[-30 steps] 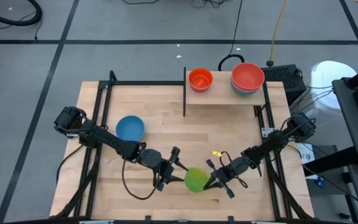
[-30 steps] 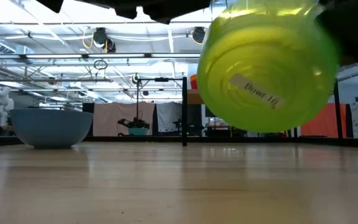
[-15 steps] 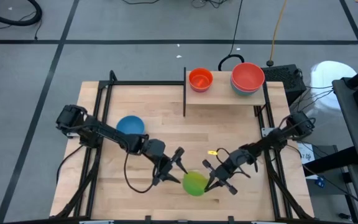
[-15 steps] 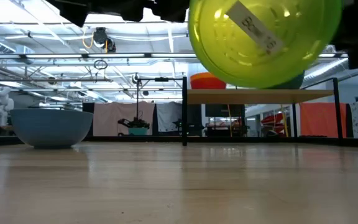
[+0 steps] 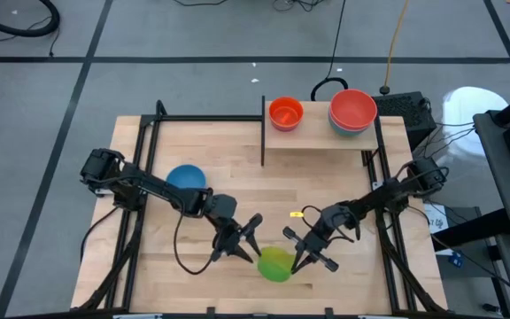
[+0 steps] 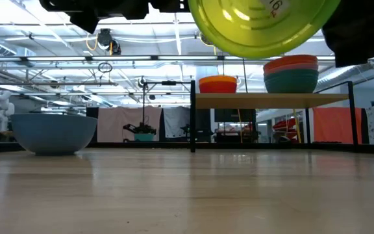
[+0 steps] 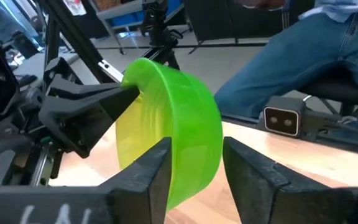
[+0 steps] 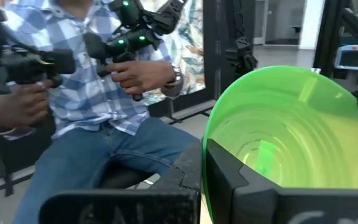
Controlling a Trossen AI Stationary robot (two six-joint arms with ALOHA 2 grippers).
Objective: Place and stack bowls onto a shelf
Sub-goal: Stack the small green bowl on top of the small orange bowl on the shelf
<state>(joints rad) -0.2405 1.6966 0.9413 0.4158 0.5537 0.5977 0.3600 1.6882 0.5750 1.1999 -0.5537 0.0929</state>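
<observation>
A lime green bowl [image 5: 275, 263] hangs above the table's near middle, between my two grippers. My right gripper [image 5: 297, 252] is shut on its rim. My left gripper [image 5: 246, 237] is open just left of the bowl. In the left wrist view its fingers [image 7: 151, 177] stand on either side of the bowl's wall [image 7: 194, 140]; I cannot tell whether they touch. A blue bowl [image 5: 185, 180] rests on its base on the table, at the left. The shelf [image 5: 321, 135] at the far right carries an orange bowl [image 5: 285, 112] and a red bowl [image 5: 352, 106] stacked on a teal one. My right gripper pinches the green bowl's rim [image 8: 209, 146] on its right side, one finger [image 8: 232, 171] inside the bowl and one outside. The fingers come from the table's right, about level. The bowl is lifted clear of the table and tilted; its labelled underside [image 6: 258, 26] shows from below.
A dark upright panel [image 5: 263, 128] stands at the shelf's left end. Black frame rails [image 5: 144, 142] run along the table's sides. A seated person [image 8: 123, 93] shows beyond the table in both wrist views.
My right gripper has risen and gone a little toward the table's near edge and left with the green bowl. The bowl has gone up and tipped, so its underside faces more downward. My left gripper has followed close beside the bowl, staying open.
</observation>
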